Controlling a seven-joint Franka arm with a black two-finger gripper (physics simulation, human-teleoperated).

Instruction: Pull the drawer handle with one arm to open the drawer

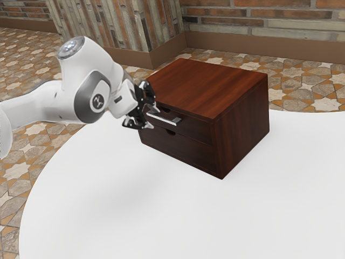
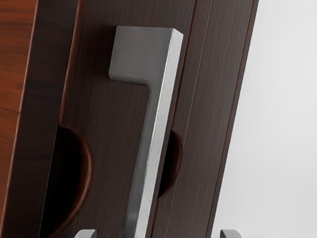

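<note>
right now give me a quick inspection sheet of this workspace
surface: round white table, the cabinet stands on it
job's things: dark wooden cabinet with two drawers; metal handle on the upper drawer; that drawer is not visibly pulled out
clutter: nothing seen
grippers: black gripper at the handle's end, open; in the wrist view its fingertips stand on either side of the bar, with gaps
cables: nothing seen
surroundings: patterned tile floor, brick wall behind
</note>
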